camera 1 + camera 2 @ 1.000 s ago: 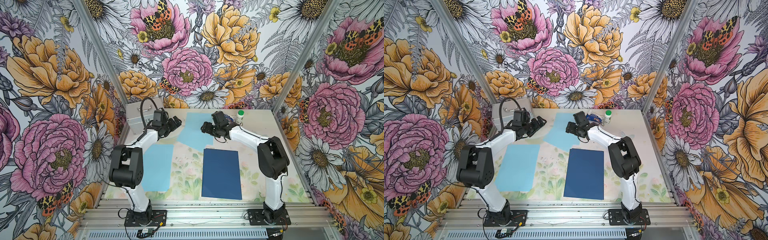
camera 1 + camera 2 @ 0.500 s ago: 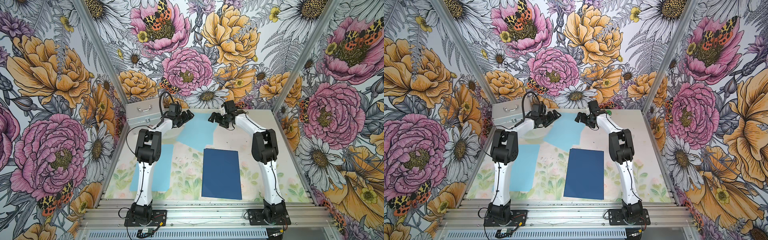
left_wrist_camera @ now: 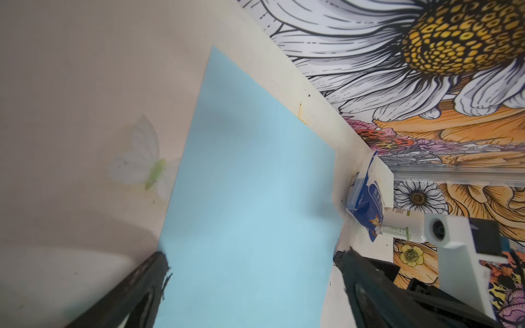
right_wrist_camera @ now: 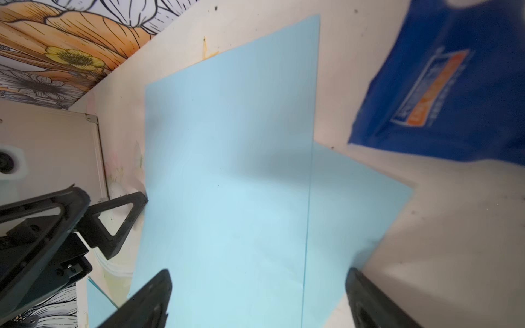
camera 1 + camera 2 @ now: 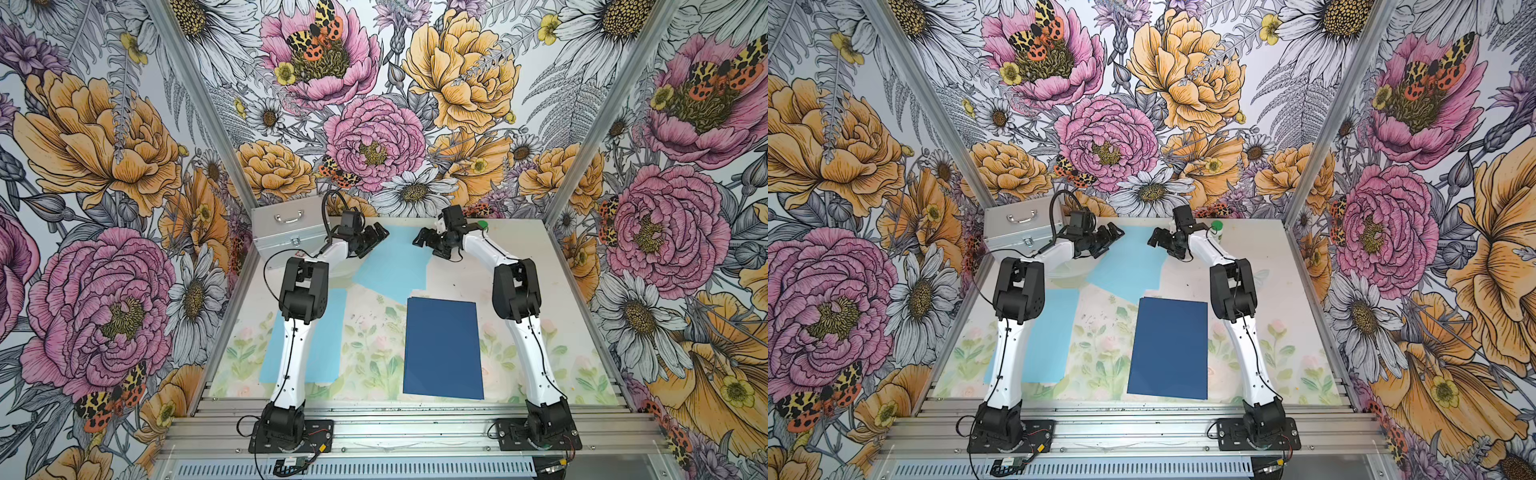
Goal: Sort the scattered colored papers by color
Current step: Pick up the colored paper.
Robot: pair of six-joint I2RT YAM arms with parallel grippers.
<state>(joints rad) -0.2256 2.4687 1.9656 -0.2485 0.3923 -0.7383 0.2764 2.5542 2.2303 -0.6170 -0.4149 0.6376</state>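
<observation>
The left tool (image 5: 377,236) and right tool (image 5: 420,241) hang wide, empty, over two light sheets (image 5: 395,268). Advisable: pin one, lift the other's edge.

I see free room between left claw (image 5: 380,235) and right claw (image 5: 420,240) at 12 o'clock; metal case (image 5: 286,230) blocks 10, bottle (image 5: 482,225) 1.

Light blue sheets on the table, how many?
3. One near-left sheet, partly under the left arm; a top sheet overlapping a bottom sheet at far centre. More may hide underneath.
</observation>
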